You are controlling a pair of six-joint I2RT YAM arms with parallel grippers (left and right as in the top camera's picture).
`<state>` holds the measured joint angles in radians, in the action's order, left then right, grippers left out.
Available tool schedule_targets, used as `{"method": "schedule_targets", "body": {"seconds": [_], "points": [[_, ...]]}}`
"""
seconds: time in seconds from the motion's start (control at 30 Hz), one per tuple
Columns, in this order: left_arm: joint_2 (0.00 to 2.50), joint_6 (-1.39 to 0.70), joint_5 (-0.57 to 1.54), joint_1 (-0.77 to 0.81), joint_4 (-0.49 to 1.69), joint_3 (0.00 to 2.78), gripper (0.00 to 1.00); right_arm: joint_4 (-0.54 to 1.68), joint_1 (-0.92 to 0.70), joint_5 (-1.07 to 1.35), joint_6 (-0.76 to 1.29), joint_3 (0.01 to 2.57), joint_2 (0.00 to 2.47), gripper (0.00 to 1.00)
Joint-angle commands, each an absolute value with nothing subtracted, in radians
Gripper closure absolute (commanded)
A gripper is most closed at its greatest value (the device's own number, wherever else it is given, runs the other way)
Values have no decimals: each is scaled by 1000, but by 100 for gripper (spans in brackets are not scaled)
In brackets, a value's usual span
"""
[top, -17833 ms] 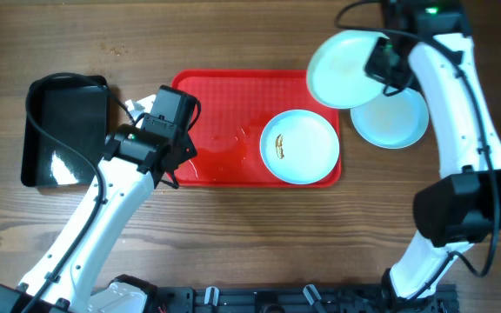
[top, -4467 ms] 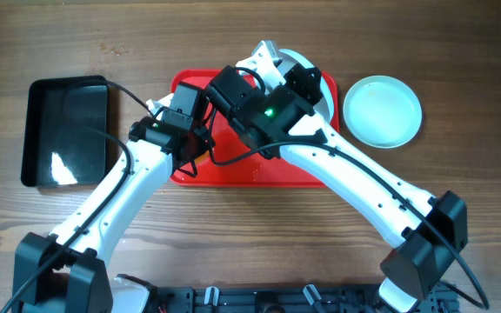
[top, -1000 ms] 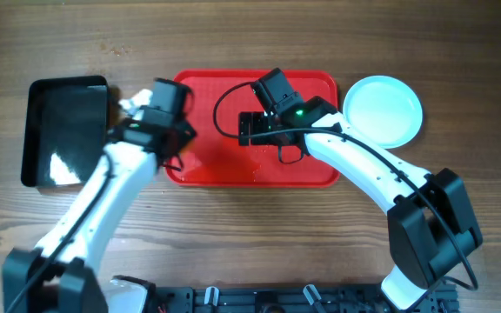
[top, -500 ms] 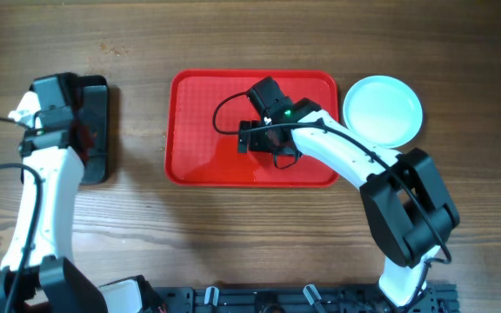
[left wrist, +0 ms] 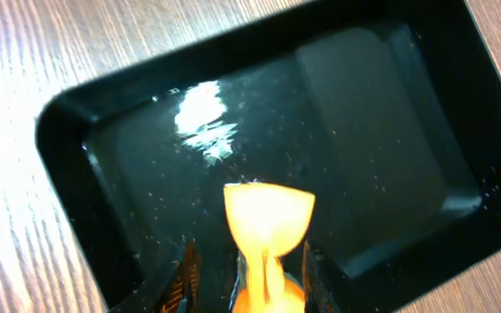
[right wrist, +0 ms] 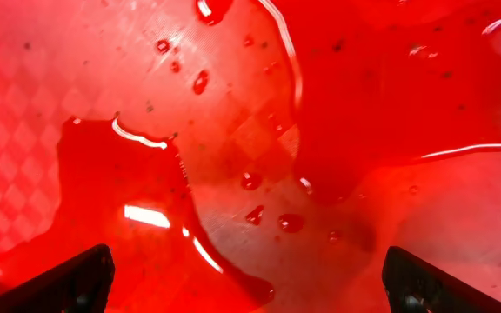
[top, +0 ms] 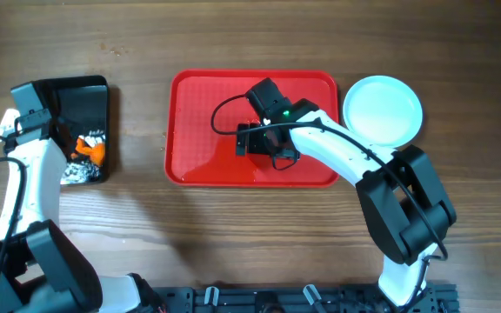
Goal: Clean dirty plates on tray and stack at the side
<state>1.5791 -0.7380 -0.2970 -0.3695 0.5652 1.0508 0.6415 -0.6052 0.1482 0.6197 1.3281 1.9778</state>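
Note:
The plates sit as a pale stack on the table just right of the red tray; how many are in the stack does not show. No plate stands on the tray. My right gripper hovers low over the tray's middle, open wide, and in the right wrist view only wet red tray lies between its fingertips. My left gripper hangs over the black bin, jaws parted, with an orange lump loose between them.
The black bin stands left of the tray, with the orange lump inside. Puddles and drops cover the tray floor. The left arm runs along the table's left edge.
My left arm swung from the tray's left edge to the bin, and its jaws parted; the orange lump now shows in the bin. The right gripper moved from the plates to low over the tray's middle.

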Motion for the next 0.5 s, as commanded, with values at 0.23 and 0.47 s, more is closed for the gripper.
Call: {"method": "schedule_targets", "body": {"seconds": [0.23, 0.47], "points": [[1342, -733, -8, -371, 647, 1046, 55, 654, -603, 240, 550, 1327, 1882, 0], [1171, -738, 358, -371, 752, 1046, 0, 744, -603, 150, 560, 1327, 1644, 0]]}}
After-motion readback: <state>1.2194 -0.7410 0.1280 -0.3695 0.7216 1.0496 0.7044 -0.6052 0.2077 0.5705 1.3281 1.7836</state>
